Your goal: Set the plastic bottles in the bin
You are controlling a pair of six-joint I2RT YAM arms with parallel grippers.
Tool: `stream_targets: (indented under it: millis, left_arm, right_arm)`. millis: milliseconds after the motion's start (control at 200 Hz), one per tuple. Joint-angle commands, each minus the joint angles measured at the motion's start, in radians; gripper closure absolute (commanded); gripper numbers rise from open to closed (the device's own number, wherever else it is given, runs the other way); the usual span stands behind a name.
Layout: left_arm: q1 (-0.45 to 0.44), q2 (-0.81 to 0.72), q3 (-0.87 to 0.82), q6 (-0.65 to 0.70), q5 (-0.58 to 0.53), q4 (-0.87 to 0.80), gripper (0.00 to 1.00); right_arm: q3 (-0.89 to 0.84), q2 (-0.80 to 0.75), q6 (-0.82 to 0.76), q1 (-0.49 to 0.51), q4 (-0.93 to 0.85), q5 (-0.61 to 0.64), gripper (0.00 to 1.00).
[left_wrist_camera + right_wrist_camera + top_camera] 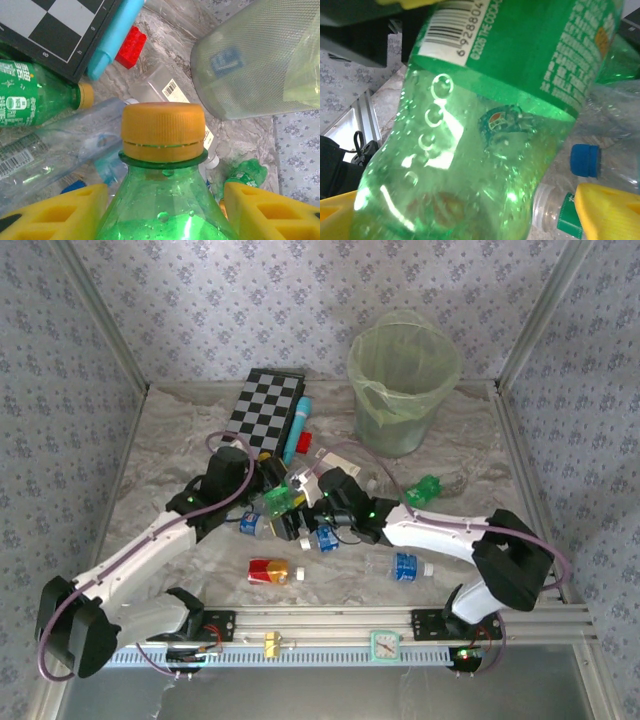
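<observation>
Nearest me, a red-and-yellow bottle [268, 571] and a blue-labelled bottle [405, 565] lie loose on the bench [470, 440]. Just beyond them, mid-bench, my left tool [165, 195] is clamped on a green bottle [162, 220]. A yellow finger sits on each side below its shoulder, and the orange cap [162, 132] points away from the wrist. My right tool [472, 212] straddles the same bottle's base with jaws wide. One finger stands clear of the plastic, so I read it as open, not gripping. Farthest off, the bin [395, 420] stands upright at the bench's far right, well apart from both tools. From the left tool it lies ahead and to the right of the cap, so the bottle's long axis points roughly toward it. I judge the right arm nearer the bin.
</observation>
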Motion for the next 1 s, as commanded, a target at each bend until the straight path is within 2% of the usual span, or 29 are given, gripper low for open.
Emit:
stream_targets:
  millis: [0, 210, 350, 425, 465, 540, 610, 705, 830, 995]
  left_arm:
    - [-0.012, -0.037, -0.021, -0.042, 0.027, 0.029, 0.56]
    - [-0.023, -0.05, -0.048, -0.063, 0.022, 0.032, 0.56]
    - [-0.028, -0.049, -0.048, -0.065, 0.023, 0.035, 0.55]
    - [-0.028, -0.049, -0.048, -0.064, 0.023, 0.034, 0.51]
    - [-0.029, -0.05, -0.047, -0.064, 0.021, 0.029, 0.44]
    - [-0.029, -0.056, -0.039, -0.054, 0.006, 0.009, 0.17]
    - [-0.022, -0.068, -0.021, -0.024, -0.02, -0.026, 0.01]
    - [0.008, -0.098, -0.002, 0.017, -0.057, -0.072, 0.0]
    - [0.089, -0.142, -0.011, 0.05, -0.039, -0.107, 0.0]
    - [0.164, -0.204, -0.052, 0.085, -0.044, -0.155, 0.0]
  right_arm:
    - [0.009, 0.023, 0.013, 0.002, 0.057, -0.023, 0.05]
    - [0.019, 0.03, 0.024, -0.004, 0.069, -0.046, 0.15]
    - [0.015, 0.032, 0.028, -0.007, 0.07, -0.056, 0.34]
    - [0.009, 0.029, 0.034, -0.008, 0.076, -0.056, 0.36]
    - [0.006, 0.025, 0.037, -0.009, 0.077, -0.055, 0.36]
    - [0.005, 0.018, 0.037, -0.012, 0.072, -0.049, 0.37]
    - [0.004, 0.007, 0.032, -0.015, 0.057, -0.042, 0.37]
    - [0.004, -0.02, 0.007, -0.027, 0.008, -0.02, 0.37]
    - [-0.009, -0.086, -0.045, -0.061, -0.085, 0.036, 0.37]
    - [-0.032, -0.226, -0.084, -0.161, -0.198, 0.091, 0.37]
